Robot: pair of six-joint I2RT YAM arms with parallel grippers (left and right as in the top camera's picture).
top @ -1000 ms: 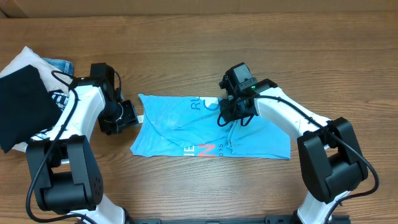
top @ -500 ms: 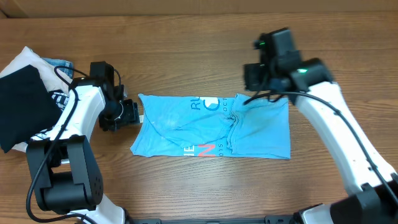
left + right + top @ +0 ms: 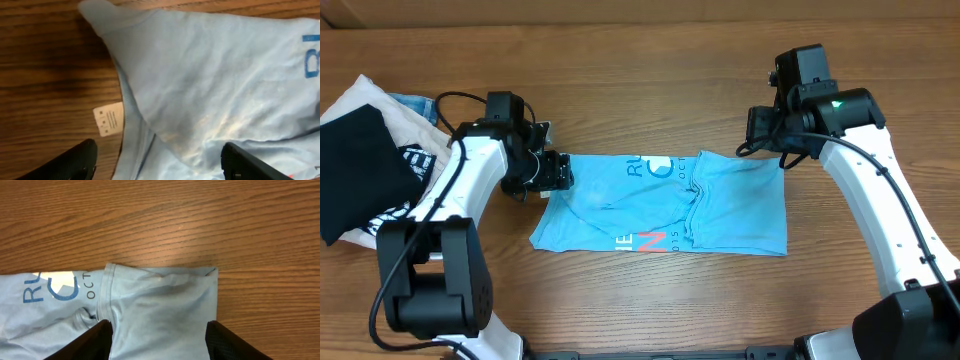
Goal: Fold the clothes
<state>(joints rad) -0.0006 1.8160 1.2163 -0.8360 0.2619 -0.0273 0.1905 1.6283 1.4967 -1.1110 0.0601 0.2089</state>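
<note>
On wood-grain table [image 3: 640, 80], sky-blue T-shirt [image 3: 740, 210] laid out — left gripper [image 3: 552, 172] and right gripper [image 3: 765, 132] both spread

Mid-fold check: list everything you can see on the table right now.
T-shirt: one, light blue with white and red-pink lettering, table centre, partly folded.
Black garment: one, white print, far left, on the pale one.
Pale garment: one, cream, under the black.
Denim: one, blue, peeking from that pile.
Table: one, brown wood.
Left claw: black, open, at the T-shirt's left end.
Right claw: black, open, over its top right corner.
</note>
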